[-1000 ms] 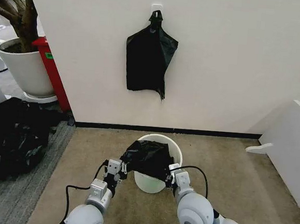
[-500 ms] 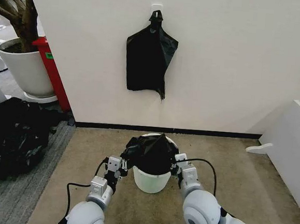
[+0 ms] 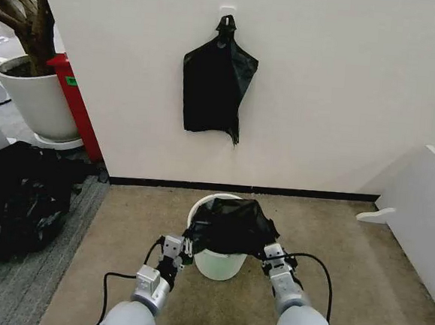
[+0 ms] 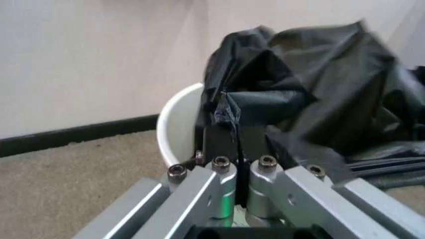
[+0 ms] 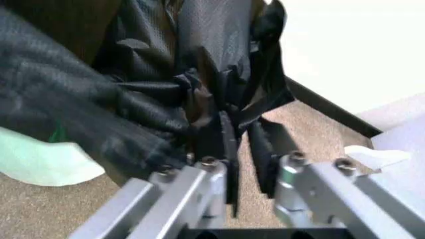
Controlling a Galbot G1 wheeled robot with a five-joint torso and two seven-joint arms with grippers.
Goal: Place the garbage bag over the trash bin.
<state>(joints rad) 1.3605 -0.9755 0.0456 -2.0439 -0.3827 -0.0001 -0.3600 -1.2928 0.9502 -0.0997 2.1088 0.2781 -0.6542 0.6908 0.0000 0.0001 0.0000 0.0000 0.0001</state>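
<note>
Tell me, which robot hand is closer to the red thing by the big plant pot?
Left. The left gripper holds the bag's edge on the red thing's side; the right gripper is opening at the far edge.

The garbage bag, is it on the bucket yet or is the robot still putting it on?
Partly on. The garbage bag already drapes across most of the trash bin. The left gripper pinches an edge, while the right gripper is opening. The far-left rim is uncovered, so the edges aren't pulled down around it yet.

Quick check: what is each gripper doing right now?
Left gripper: shut on the garbage bag edge.
Right gripper: opening at the bag's opposite edge.
</note>
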